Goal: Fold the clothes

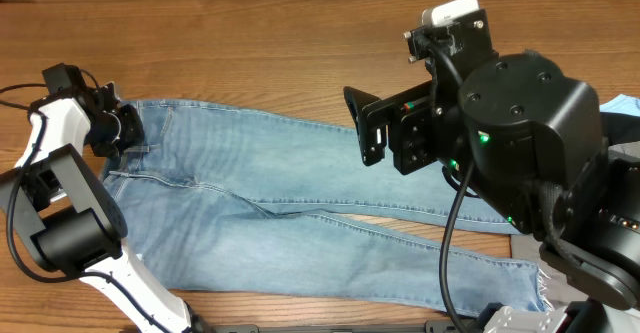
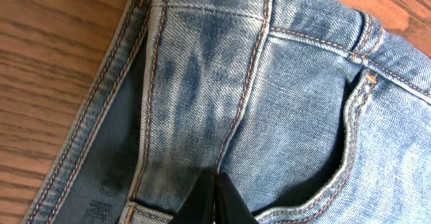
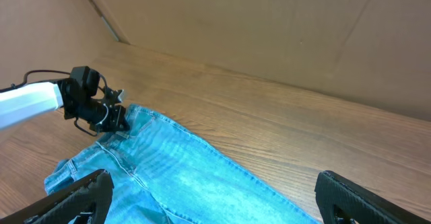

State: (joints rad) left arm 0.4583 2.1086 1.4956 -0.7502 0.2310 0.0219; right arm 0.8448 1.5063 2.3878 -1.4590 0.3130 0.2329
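Denim from overhead: the jeans (image 1: 300, 193) lie spread on the wooden table (image 1: 250, 43), with the waist at the left under the left gripper (image 1: 125, 131) and the legs running right past the right gripper (image 1: 365, 125). Left wrist view shows black fingertips (image 2: 229, 207) pinched together on the waist seam, and grey print inside the waistband (image 2: 101, 150) too blurred to read. Right wrist view has its fingers (image 3: 74, 197) wide apart, holding nothing, above the jeans

Laid flat: light blue washed-denim jeans (image 1: 300, 183) (orange stitching, frayed hems), waist nipped in the left pincer (image 1: 127, 133), legs running off beneath the right pincer (image 1: 365, 128).
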